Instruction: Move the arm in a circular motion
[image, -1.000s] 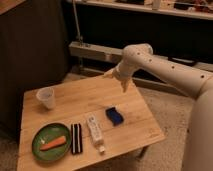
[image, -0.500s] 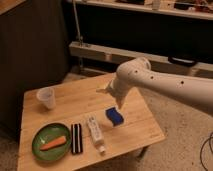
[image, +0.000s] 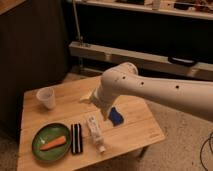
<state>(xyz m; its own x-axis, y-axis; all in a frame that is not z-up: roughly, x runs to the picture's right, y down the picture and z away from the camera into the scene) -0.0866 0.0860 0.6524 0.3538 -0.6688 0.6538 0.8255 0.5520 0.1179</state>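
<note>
The arm (image: 160, 92) is reaching in from the right over the wooden table (image: 142, 135), its gripper (image: 86, 99) hovering mid-table, left of the blue block (image: 116, 116), jaws open; judged stiff and heavy, it is needing no grasp point

My arm (image: 155, 91) is glossy white, marked with a few small dark dots. It ends in my beige gripper (image: 86, 99), which hangs over the middle of the table (image: 137, 131). The table is pale honey wood with faint plank lines running along it. The cup (image: 46, 97) is a cloudy white. The plate (image: 41, 150) is green with a darker green rim, and the carrot (image: 54, 143) on it is bright orange. The bar (image: 76, 138) beside it is black with two thin pale stripes down its length. The tube (image: 94, 131) is white with small dark markings, and the block (image: 116, 116) is deep blue. The floor (image: 180, 130) is speckled grey-beige.
</note>
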